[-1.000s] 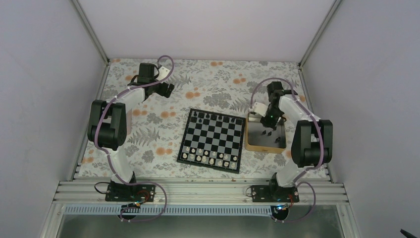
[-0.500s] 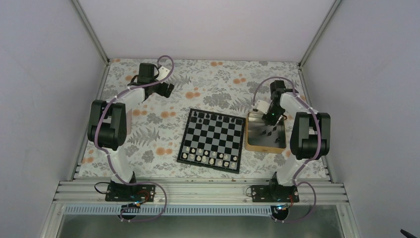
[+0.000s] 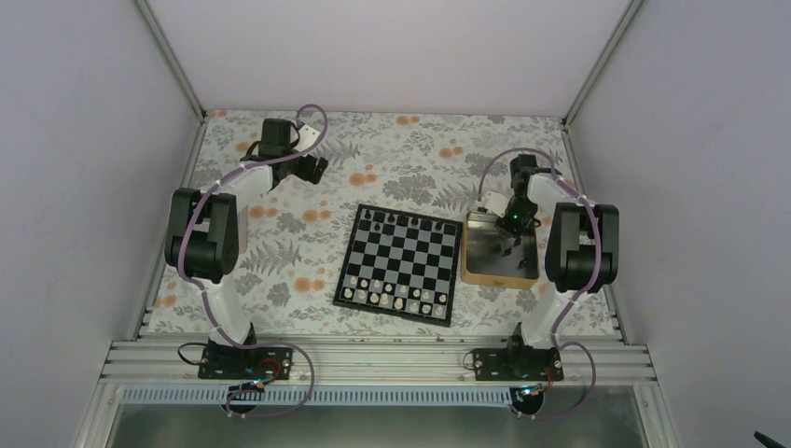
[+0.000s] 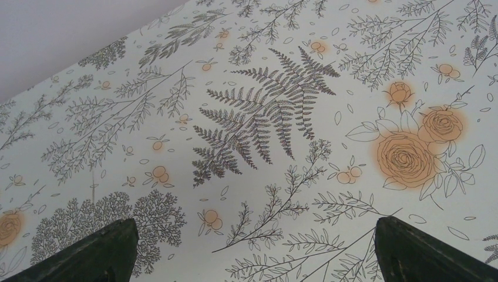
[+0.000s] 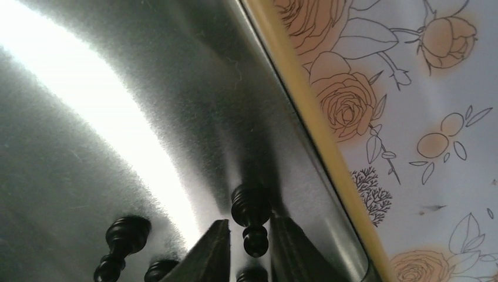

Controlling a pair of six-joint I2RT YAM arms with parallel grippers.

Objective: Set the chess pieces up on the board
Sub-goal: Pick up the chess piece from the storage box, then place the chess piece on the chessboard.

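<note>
Right hand (image 5: 251, 228) straddles one black chess piece (image 5: 251, 207) in the tray (image 5: 305, 135); I cannot confirm pad contact.
Jaws narrow, with the piece between them near the tray rim, right of the board (image 3: 399, 263). I judge it light, rigid, glossy and liable to tip or twist out, so grip squarely at the waist below the head. Left hand (image 4: 253, 222) is released above the worktop (image 4: 176, 88).

Table (image 3: 392, 154) bears board (image 3: 401, 257) (tray (image 3: 499, 277) beside).

Robotics lab test cell is indicated by white panel walls (image 3: 392, 56), aluminium extrusion frame (image 3: 173, 63) and two robot arms (image 3: 207, 233) bolted to a base rail (image 3: 373, 359).
</note>
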